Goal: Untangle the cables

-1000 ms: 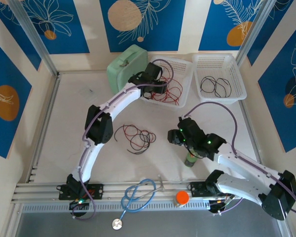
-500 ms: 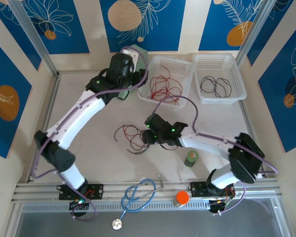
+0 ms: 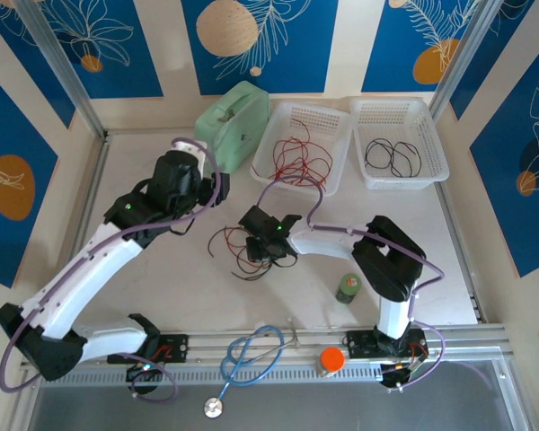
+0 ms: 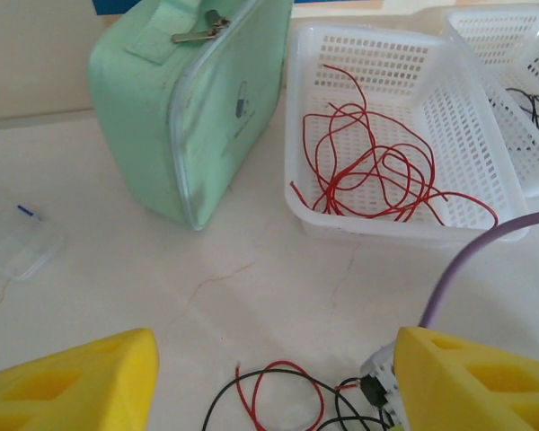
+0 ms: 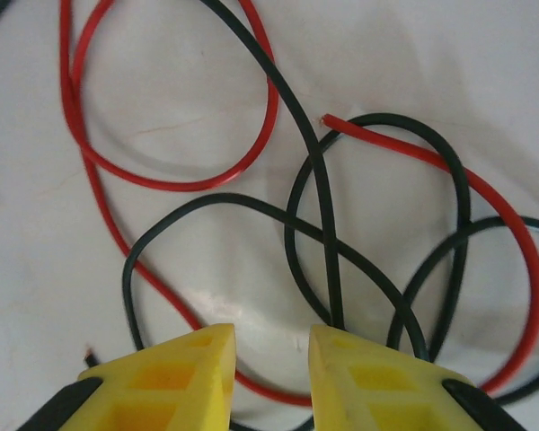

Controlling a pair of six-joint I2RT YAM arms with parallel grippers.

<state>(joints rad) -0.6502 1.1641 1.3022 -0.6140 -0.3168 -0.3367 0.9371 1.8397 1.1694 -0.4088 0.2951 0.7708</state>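
While hovering low over the tangled cables [image 3: 242, 247] at mid-table, brackets one red strand between the narrowly parted jaws of the right gripper [image 5: 271, 346], apparently to single it out from the black strand crossing it. Pinches nothing as yet, with bare table showing between the pads. Holds the left gripper [image 4: 274, 386] high above the table, jaws wide and empty, probably ready to take the other colour. Looks laid out for sorting: loose red wire [image 4: 377, 180] in the left basket [image 4: 296, 135], loose black wire [image 3: 391, 157] in the right basket [image 3: 431, 171]. Calls for a firm pinch, then a slow pull apart.
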